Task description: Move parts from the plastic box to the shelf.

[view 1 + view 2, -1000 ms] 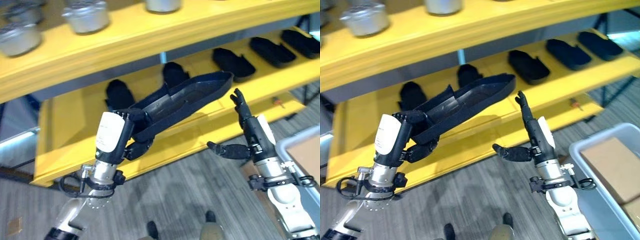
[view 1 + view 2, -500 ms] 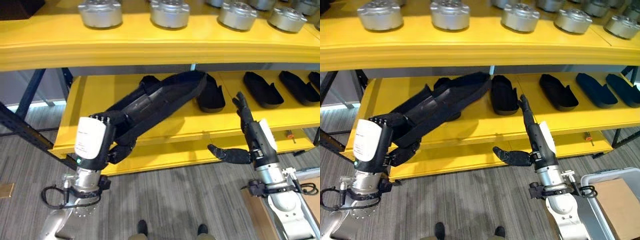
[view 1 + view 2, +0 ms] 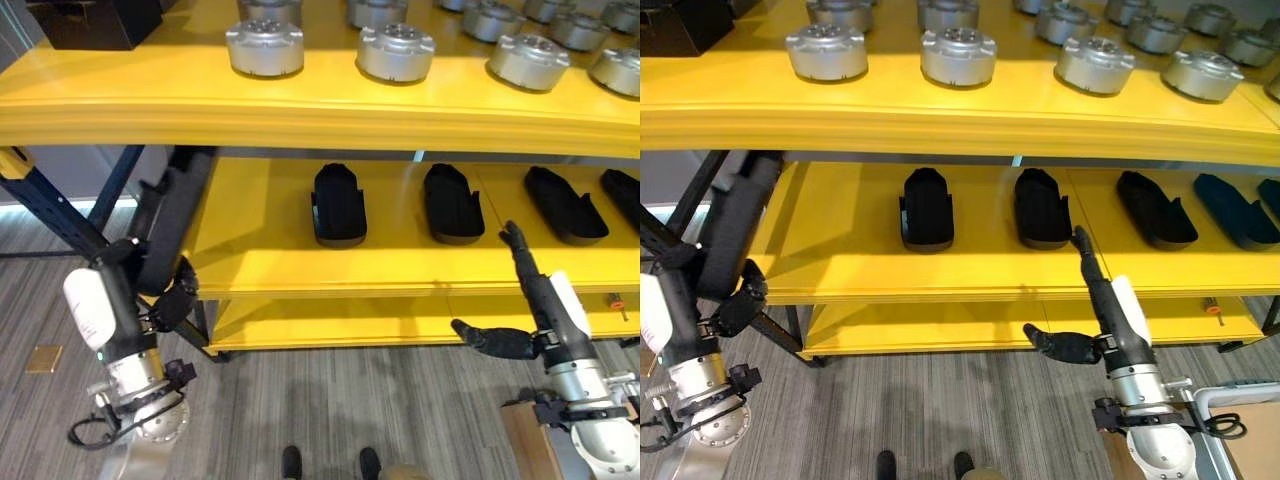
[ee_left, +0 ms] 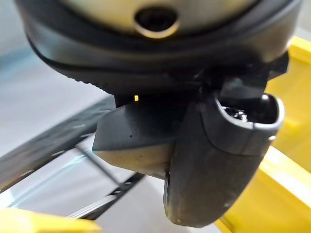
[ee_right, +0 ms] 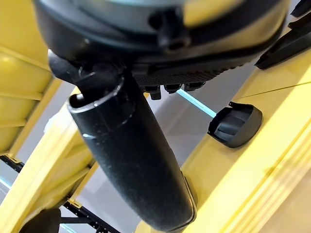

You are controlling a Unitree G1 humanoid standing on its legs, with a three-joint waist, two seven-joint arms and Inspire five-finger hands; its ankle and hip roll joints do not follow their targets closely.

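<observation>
My left hand point(image 3: 168, 300) is shut on the lower end of a long black moulded part point(image 3: 178, 212). The part stands nearly upright beside the left end of the yellow shelf's middle level point(image 3: 300, 268). The same part point(image 3: 738, 215) rises from the left hand point(image 3: 740, 305) in the right eye view. On that level lie several similar black parts point(image 3: 339, 203) in a row. My right hand point(image 3: 535, 295) is open in front of the shelf's front edge, fingers straight and pointing up, thumb spread to the side. Its thumb point(image 5: 131, 160) shows close up, with a black part point(image 5: 235, 125) on the shelf beyond.
The upper level point(image 3: 300, 105) carries several round silver metal parts point(image 3: 264, 46) and a black box point(image 3: 95, 20) at its left end. Dark diagonal frame bars point(image 3: 60, 215) stand left of the shelf. A grey plastic box's rim point(image 3: 1232, 395) shows at the lower right. Grey plank floor lies below.
The camera has shifted, bringing more of the upper level into view. The long black part has swung from slanting over the middle level to nearly upright at the shelf's left end. The right hand stays open.
</observation>
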